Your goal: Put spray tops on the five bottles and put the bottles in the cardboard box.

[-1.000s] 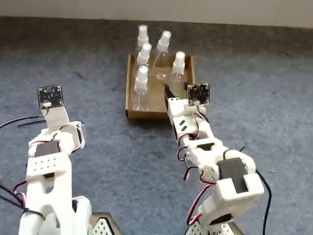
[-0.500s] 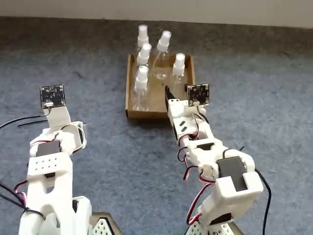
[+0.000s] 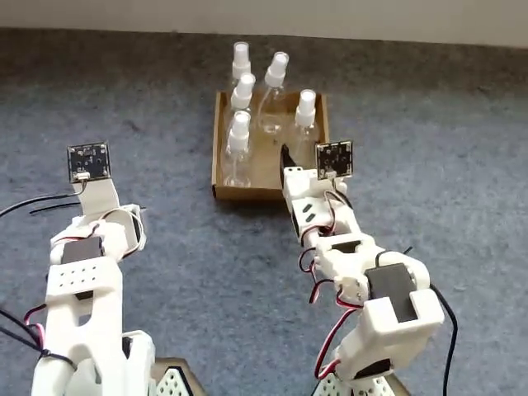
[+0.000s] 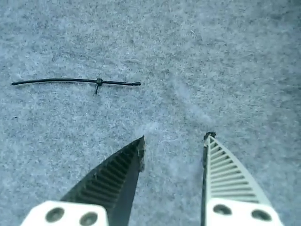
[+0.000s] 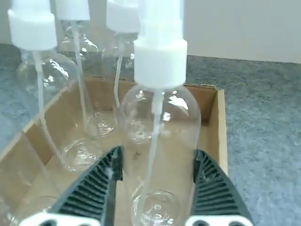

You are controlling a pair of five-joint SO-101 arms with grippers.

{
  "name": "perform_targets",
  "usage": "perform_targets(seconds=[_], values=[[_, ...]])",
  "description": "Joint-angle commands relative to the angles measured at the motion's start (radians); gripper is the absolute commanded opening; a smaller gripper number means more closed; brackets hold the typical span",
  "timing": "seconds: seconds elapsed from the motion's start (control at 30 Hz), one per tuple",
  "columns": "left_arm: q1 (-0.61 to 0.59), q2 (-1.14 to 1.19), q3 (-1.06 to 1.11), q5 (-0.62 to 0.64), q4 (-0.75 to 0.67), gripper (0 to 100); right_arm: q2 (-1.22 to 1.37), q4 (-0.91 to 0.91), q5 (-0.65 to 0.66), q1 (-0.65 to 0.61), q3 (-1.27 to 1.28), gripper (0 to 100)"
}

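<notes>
Shifted a touch toward the right wall of the box since a second ago, the held bottle sits low inside it, along that wall, with the right gripper clamped on its sides. The box stands near the far edge of the carpet, and the four other bottles appear to stand in it too, two by the left wall and two toward the far wall. All five wear spray tops, so by my reading the capping is done and only the release of this last bottle is left (if it has reached the floor, which I cannot tell). From the high view comes the full count of five. From the right wrist view comes the grip itself, a finger pressed to each side of the clear body. From the left wrist view comes the left gripper, fingers apart over bare carpet near its left edge, well away from the box, with a black cable tie lying just beyond.
</notes>
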Motion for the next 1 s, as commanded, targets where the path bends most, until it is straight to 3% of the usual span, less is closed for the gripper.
perform_targets(seconds=[0.0,0.53,0.73,0.97], values=[[0.016,0.001,-0.005,0.006,-0.017,20,-0.007,-0.019,-0.003,0.008,0.021,10.6],[0.016,0.001,-0.005,0.005,-0.017,20,-0.010,-0.019,-0.003,0.008,0.065,11.1],[0.016,0.001,-0.005,0.005,-0.017,20,-0.010,-0.019,-0.005,0.013,0.070,21.1],[0.016,0.001,-0.005,0.005,-0.017,20,-0.013,-0.019,-0.005,0.013,0.070,21.1]])
